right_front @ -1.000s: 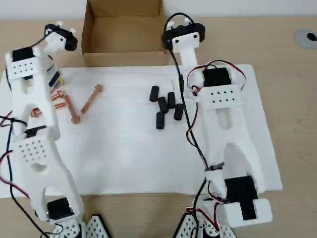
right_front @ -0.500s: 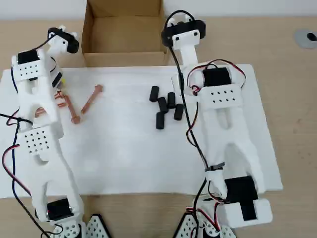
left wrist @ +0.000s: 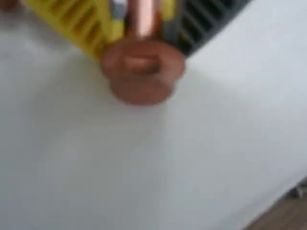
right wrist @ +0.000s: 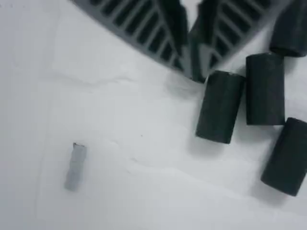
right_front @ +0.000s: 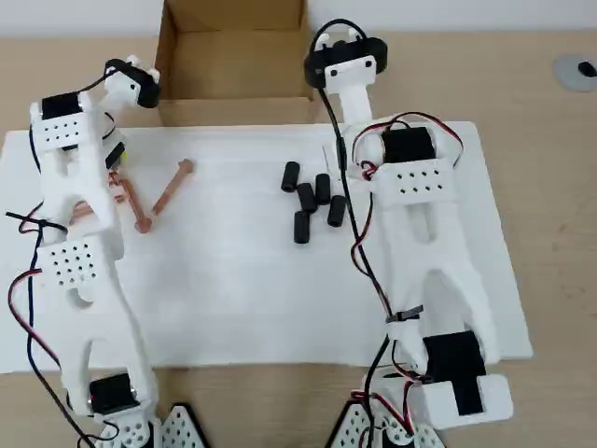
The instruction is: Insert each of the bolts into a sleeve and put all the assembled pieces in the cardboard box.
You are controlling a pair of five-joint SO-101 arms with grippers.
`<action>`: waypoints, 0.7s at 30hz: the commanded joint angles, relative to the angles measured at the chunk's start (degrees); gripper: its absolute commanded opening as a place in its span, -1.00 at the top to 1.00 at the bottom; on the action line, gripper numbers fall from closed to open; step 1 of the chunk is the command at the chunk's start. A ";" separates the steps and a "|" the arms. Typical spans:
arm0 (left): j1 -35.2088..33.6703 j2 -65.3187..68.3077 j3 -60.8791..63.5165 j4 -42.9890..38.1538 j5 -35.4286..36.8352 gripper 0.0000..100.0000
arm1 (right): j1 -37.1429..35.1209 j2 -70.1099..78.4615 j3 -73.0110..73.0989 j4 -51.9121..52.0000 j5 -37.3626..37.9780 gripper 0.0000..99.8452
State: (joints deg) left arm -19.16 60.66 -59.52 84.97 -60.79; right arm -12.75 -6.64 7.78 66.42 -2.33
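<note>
In the left wrist view my left gripper [left wrist: 143, 26] is shut on a copper bolt [left wrist: 142, 72], whose shank runs up between the yellow finger [left wrist: 81, 24] and the dark finger [left wrist: 206, 19]. Its head hangs just over the white mat. From above, this gripper [right_front: 114, 157] sits at the mat's left end among loose bolts [right_front: 173, 187] [right_front: 131, 204]. Several black sleeves [right_front: 306, 197] lie mid-mat. My right gripper [right wrist: 195, 72] is shut with nothing in it, its tip beside a sleeve [right wrist: 220, 106]. The cardboard box [right_front: 233, 110] stands open behind the mat.
The white mat [right_front: 233, 299] covers most of the wooden table. A small grey scrap [right wrist: 75, 166] lies on the mat near the right gripper. More sleeves [right wrist: 265, 88] [right wrist: 287, 155] lie close together there.
My left arm has swung its wrist to the right, toward the box's near left corner. The right arm and the sleeves have not moved.
</note>
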 commanded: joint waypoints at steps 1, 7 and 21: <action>-0.09 1.80 0.18 4.66 -0.62 0.98 | 0.48 -0.48 -3.47 -1.05 0.35 0.98; 0.35 1.27 -4.13 6.24 4.04 0.98 | 0.48 -0.57 -3.47 -1.05 0.09 0.98; 4.57 -11.12 -32.53 15.56 32.79 0.98 | -8.04 -0.13 -3.30 9.85 0.09 0.98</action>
State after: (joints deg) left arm -14.77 58.90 -91.08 100.35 -34.77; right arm -17.23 -6.64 7.78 73.89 -2.33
